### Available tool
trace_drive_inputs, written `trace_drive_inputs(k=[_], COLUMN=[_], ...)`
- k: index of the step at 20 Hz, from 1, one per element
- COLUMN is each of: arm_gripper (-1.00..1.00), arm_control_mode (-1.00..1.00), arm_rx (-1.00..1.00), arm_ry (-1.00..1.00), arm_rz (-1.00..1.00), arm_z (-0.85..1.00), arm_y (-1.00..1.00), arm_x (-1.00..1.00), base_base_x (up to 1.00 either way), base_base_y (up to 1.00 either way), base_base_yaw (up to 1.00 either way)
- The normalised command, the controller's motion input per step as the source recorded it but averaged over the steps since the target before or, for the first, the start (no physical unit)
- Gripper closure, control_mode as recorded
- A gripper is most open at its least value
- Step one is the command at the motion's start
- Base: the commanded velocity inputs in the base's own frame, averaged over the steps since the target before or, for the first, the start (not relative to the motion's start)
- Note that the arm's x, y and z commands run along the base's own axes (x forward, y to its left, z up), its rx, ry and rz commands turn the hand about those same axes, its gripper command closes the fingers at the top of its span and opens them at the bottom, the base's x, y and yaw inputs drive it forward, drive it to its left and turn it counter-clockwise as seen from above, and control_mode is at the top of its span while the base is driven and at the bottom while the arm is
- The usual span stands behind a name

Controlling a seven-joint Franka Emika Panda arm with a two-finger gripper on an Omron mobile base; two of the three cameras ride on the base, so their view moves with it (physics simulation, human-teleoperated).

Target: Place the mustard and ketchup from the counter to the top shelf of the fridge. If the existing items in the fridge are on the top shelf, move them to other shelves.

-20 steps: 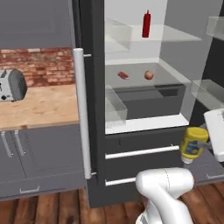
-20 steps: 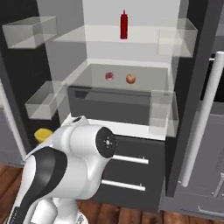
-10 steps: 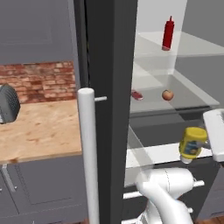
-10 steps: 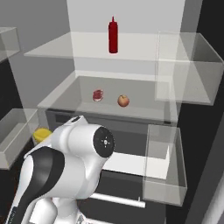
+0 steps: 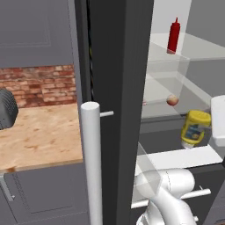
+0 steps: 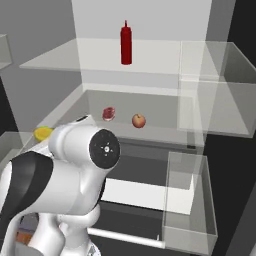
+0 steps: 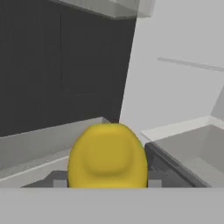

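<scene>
While the base has driven closer, enlarging the dark grey fridge across both base views, gripper stays clamped on the squat yellow mustard bottle, carried upside down. Slim red ketchup bottle upright on clear glass top shelf; round apple beside flat meat (one shelf lower).

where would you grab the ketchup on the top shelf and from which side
Grip the ketchup around its straight red body, below the tapering nozzle, coming in level from the open front of the fridge. It stands upright on the top shelf with bare glass all around, so the fingers can close on opposite sides. The nozzle looks too thin and pointed for a steady hold.
</scene>
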Motion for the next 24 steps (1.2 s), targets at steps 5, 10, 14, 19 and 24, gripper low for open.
trace_drive_inputs(k=[5, 10, 14, 19, 24], arm_gripper=[1.00, 1.00, 1.00, 1.00, 1.00], arm_control_mode=[-1.00, -1.00, -1.00, -1.00, -1.00], arm_rx=[0.10, 0.11, 0.15, 0.05, -0.02], arm_ry=[0.00, 0.00, -0.02, -0.20, -0.10], arm_rz=[-0.23, -0.20, -0.04, -0.03, -0.10], arm_z=[1.00, 1.00, 0.61, 0.26, 0.62], arm_y=[0.06, 0.00, 0.00, 0.06, 0.17], arm_x=[0.39, 0.44, 0.19, 0.00, 0.40], base_base_x=[0.00, 0.00, 0.00, 0.00, 0.00], base_base_y=[0.00, 0.00, 0.00, 0.00, 0.00], base_base_yaw=[0.00, 0.00, 0.00, 0.00, 0.00])
